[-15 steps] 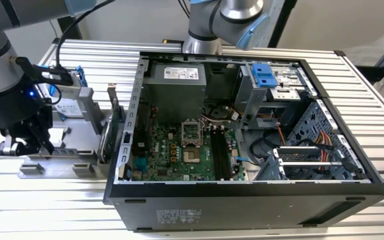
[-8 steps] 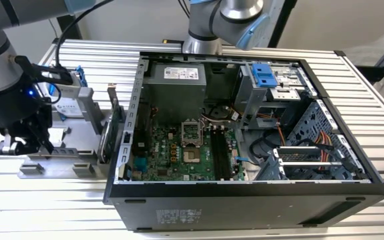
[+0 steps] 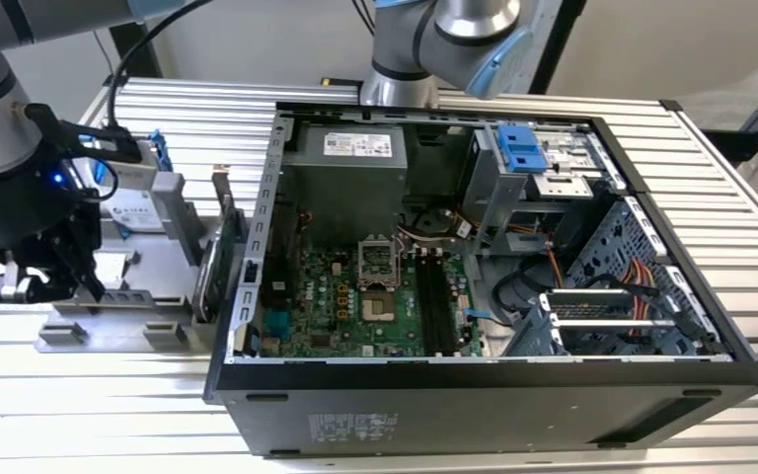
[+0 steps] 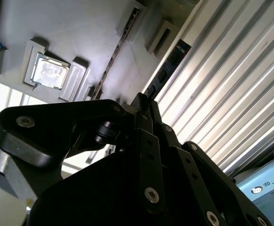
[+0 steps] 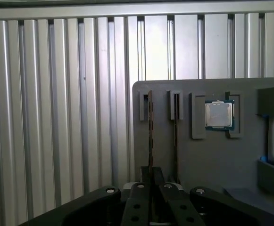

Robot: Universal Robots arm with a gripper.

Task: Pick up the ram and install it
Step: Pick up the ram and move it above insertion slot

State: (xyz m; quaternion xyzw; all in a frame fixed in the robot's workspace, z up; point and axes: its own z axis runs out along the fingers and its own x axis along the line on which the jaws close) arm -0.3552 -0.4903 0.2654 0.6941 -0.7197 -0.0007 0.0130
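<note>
Ribbed metal surface (image 5: 56, 117) below; your tool (image 5: 151, 173) looks clenched on the ram (image 5: 150, 127), lifted clear of its grey holder (image 5: 207, 160): carrying step, calling for a square, steady hold.

Silver ribbed worktop (image 3: 90, 415), black computer case (image 3: 485, 415), green motherboard (image 3: 340, 316) inside the case, bright blue bracket (image 3: 524, 148) inside the case, plain grey holder (image 5: 212, 160), silver processor (image 5: 218, 115) edged blue-green, dark ram (image 5: 150, 132), matt black end effector (image 5: 151, 173).
</note>
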